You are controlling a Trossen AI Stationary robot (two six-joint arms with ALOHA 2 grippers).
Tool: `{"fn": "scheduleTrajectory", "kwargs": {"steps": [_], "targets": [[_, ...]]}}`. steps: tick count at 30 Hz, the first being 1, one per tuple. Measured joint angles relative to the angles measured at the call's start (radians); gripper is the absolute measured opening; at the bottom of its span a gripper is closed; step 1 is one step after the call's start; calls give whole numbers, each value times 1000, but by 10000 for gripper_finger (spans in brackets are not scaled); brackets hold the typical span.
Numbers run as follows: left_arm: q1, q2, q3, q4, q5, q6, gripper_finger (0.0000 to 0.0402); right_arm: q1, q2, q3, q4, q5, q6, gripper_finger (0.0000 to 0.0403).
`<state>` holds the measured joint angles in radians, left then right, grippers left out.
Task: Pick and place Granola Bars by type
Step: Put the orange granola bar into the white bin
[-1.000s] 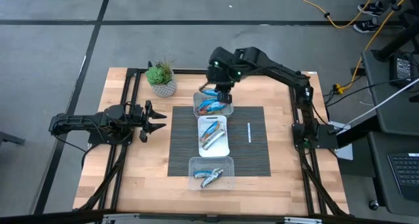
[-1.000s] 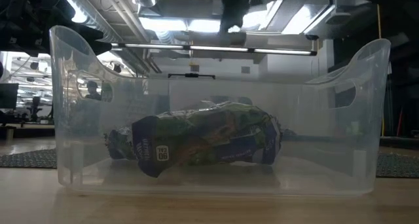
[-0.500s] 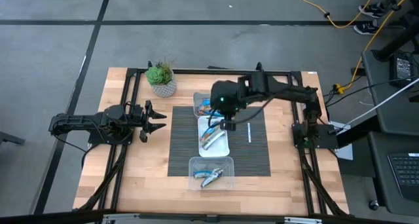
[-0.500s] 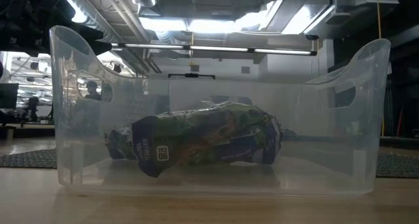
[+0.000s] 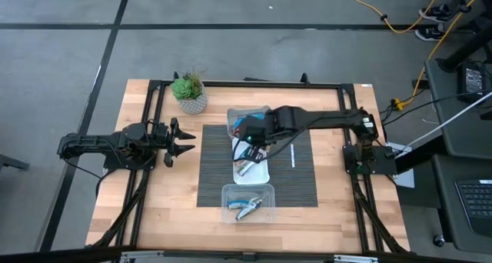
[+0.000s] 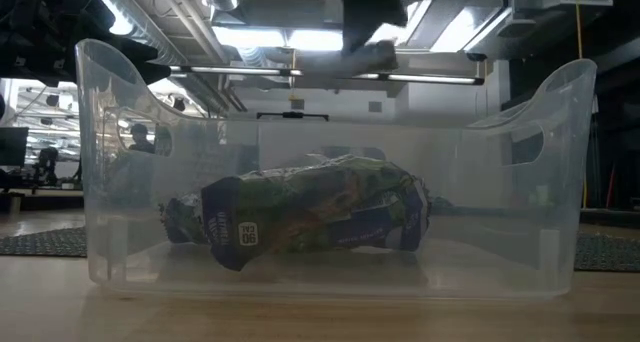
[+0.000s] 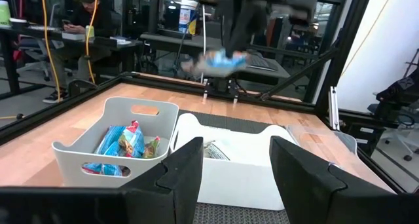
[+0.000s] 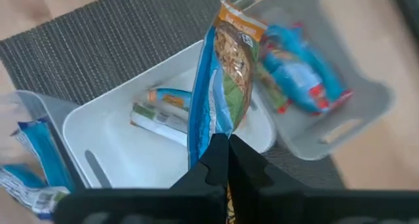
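In the near clear plastic tub [image 5: 247,202] lie crinkled foil bars. Above the middle white tub [image 5: 251,161], the right gripper [image 8: 219,142] has its jaws clamped on a blue-and-green shiny-wrapped granola bar [image 8: 222,86]. Left gripper [image 5: 181,140] waits, jaws parted.

Right tool [image 8: 219,155]: clamped on one granola bar [image 8: 222,80], above white tub [image 8: 118,155] holding two bars [image 8: 163,112]; ribbed mat [image 8: 98,47] beneath.
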<state>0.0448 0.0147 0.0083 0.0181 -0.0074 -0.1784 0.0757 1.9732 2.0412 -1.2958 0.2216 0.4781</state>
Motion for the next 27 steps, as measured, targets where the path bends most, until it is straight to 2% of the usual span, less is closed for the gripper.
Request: {"fn": "scheduleTrajectory", "kwargs": {"steps": [8, 13, 23, 27], "targets": [[0, 0, 0, 0, 0, 0, 169, 0, 0, -198, 150, -95, 68, 6], [0, 0, 0, 0, 0, 0, 169, -14, 0, -235, 209, -136, 70, 6], [0, 0, 0, 0, 0, 0, 169, -56, 8, -237, 256, -65, 42, 6], [0, 0, 0, 0, 0, 0, 169, -55, 8, -301, 299, -83, 67, 6]]}}
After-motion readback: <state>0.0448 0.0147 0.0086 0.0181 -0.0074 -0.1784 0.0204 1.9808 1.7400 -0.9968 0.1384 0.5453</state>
